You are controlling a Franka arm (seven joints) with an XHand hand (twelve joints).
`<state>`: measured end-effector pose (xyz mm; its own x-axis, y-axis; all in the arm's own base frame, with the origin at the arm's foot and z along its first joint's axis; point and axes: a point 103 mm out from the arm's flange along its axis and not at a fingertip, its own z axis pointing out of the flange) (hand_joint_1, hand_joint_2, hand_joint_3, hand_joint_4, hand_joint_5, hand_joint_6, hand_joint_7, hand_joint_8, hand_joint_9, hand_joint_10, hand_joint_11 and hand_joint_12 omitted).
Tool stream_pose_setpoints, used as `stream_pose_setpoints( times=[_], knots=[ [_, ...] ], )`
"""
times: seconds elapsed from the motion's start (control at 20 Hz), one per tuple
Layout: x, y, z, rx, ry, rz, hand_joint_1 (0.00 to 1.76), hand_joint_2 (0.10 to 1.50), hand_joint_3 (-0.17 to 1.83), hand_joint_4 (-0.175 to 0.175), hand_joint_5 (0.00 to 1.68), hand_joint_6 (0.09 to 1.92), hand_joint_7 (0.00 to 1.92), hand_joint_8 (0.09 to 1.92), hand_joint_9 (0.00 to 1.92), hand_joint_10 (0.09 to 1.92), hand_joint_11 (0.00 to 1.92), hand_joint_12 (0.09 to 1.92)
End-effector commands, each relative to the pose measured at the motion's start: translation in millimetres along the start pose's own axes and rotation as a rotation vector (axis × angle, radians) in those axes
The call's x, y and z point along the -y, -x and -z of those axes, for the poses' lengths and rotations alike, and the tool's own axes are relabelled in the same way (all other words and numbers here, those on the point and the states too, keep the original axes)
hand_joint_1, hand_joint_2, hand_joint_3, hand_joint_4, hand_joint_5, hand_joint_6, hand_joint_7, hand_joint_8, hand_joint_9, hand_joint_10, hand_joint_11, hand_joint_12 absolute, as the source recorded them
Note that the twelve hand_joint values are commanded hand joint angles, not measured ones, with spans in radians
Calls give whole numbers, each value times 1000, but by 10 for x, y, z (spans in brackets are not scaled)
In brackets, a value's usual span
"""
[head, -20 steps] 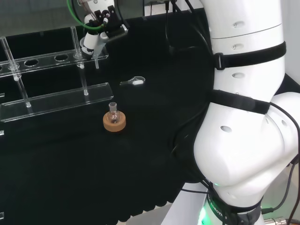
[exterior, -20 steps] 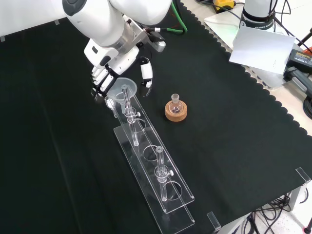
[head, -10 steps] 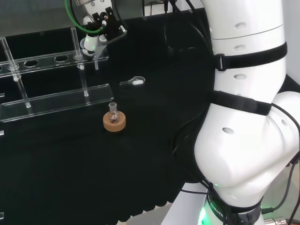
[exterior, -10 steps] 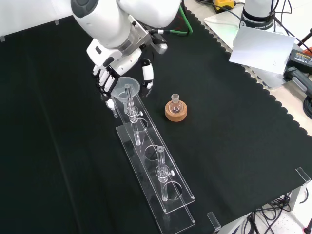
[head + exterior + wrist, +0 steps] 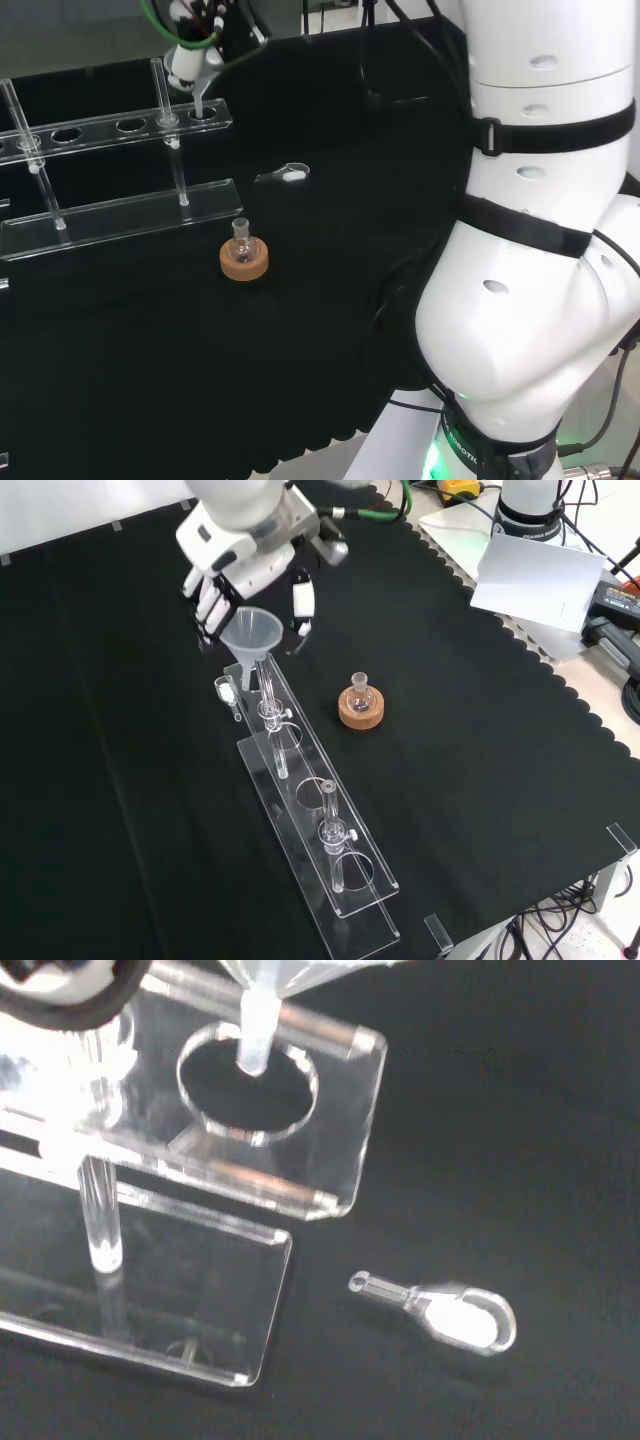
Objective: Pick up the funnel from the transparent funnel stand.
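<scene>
Clear conical funnel [image 5: 250, 632] held in the black and white hand [image 5: 232, 580], fingers curled round its cone, stem tip above the end hole of the transparent funnel stand [image 5: 318, 825]. Small clear stopper [image 5: 440, 1312] lies on the black cloth just beside that end. Small round flask on cork ring [image 5: 360, 706] stands near, mid-desk.

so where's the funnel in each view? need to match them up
Head view: funnel at top left, held by the hand, its stem tip above the end hole of the funnel stand.
Front view: funnel upper left of centre, in front of the hand.
Wrist view: funnel stem over the stand's end hole.
Shared landmark: the end hole.
</scene>
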<state>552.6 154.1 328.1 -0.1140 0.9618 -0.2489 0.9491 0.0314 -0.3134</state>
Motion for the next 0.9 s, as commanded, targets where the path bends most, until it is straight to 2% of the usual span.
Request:
stream_pose_setpoints(
  times=[0.05, 0.4, 0.9],
  knots=[
    [321, 135, 374, 22, 14, -33, 800, 714, 618, -14, 695, 544, 686, 665, 885, 478, 517, 1332],
    [715, 208, 506, 34, -2, -72, 801, 710, 629, -11, 698, 604, 689, 670, 895, 478, 513, 1327],
    [1191, 271, 331, 45, -44, -131, 801, 706, 641, -8, 710, 647, 698, 673, 910, 478, 527, 1311]
  ],
)
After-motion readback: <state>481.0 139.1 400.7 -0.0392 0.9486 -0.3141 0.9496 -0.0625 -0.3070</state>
